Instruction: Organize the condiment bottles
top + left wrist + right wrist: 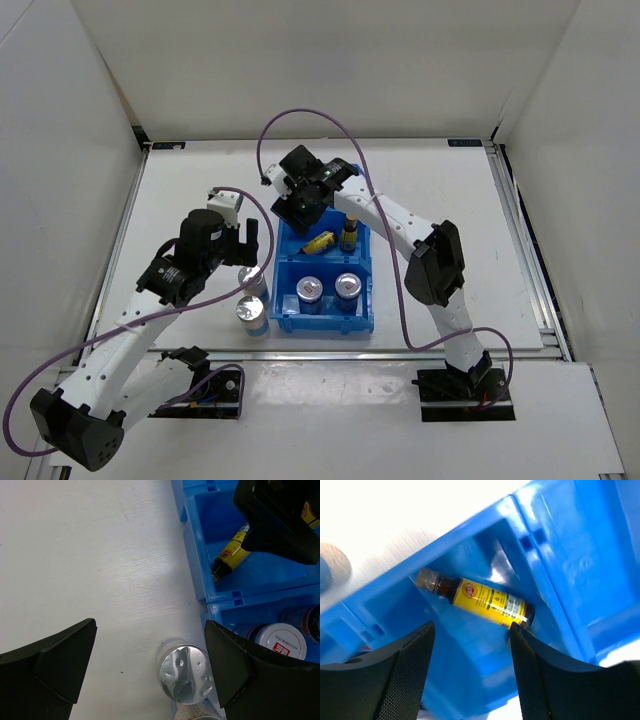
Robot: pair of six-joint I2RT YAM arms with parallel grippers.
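in the middle compartment of the blue plastic bin (325,325), just beyond the parted right gripper (470,630): one slim dark-amber yellow-labelled bottle (485,600) lying, second bottle (348,235) upright. two red-and-white-labelled jars (310,290) nearer; two silver-capped shakers (186,675) outside, under wide-spread left gripper (150,630).

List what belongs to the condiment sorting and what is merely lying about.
Job: lying amber bottle, upright amber bottle, left jar, right jar, near shaker, far shaker.
Other: blue bin, holding four of them; white table.
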